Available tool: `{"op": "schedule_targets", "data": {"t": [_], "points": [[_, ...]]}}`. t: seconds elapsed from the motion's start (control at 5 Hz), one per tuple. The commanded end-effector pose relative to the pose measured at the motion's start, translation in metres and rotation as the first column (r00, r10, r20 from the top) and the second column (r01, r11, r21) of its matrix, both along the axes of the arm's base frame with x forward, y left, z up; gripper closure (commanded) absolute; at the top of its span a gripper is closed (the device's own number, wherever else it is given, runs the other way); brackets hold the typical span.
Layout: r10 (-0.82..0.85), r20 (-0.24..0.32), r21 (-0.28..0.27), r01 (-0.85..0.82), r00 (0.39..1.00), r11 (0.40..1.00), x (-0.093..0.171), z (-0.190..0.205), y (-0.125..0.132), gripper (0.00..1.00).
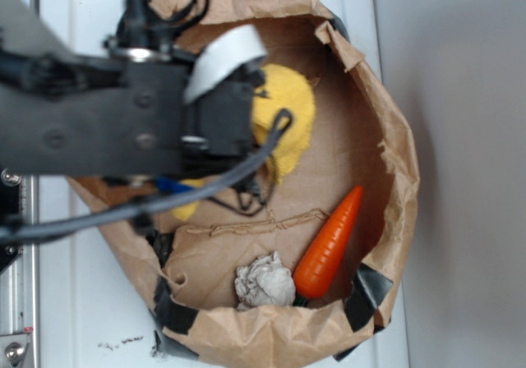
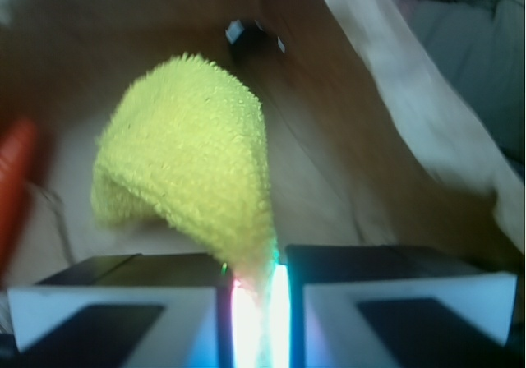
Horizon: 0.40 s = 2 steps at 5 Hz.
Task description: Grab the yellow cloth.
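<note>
Already pinching one pointed corner of the yellow cloth (image 2: 193, 171) between nearly shut jaws.

Gripper (image 2: 261, 290) closed narrow on that corner, rest of the cloth draping forward and to the left, long axis running away from the jaws. Hanging over the upper left of the brown paper bag (image 1: 386, 146) floor; carrot (image 1: 329, 245) and paper wad (image 1: 265, 282) close together near the lower rim. Bag walls close around.

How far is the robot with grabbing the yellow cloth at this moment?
Done: the gripper has pinched an edge of the yellow cloth. In hand: the cloth hangs from the nearly closed jaws. Left: perhaps lifting it clear of the paper bag; whether it has left the bag floor is unclear.
</note>
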<state>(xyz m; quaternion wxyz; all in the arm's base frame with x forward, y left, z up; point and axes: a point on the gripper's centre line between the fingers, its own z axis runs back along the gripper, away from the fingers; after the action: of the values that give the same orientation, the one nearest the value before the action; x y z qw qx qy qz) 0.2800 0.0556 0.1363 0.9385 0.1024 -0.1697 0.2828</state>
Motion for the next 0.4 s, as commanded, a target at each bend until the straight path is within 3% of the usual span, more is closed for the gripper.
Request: {"op": "schedule_targets", "data": {"t": [0.0,0.2], "points": [[-0.125,-0.033,-0.149,0.118,0.992,0.982,0.0252,0.0502,-0.0067,1.0],[-0.147,-0.049,-0.176,0.137,0.988,0.975,0.0207,0.0565,-0.0037,1.0]]}}
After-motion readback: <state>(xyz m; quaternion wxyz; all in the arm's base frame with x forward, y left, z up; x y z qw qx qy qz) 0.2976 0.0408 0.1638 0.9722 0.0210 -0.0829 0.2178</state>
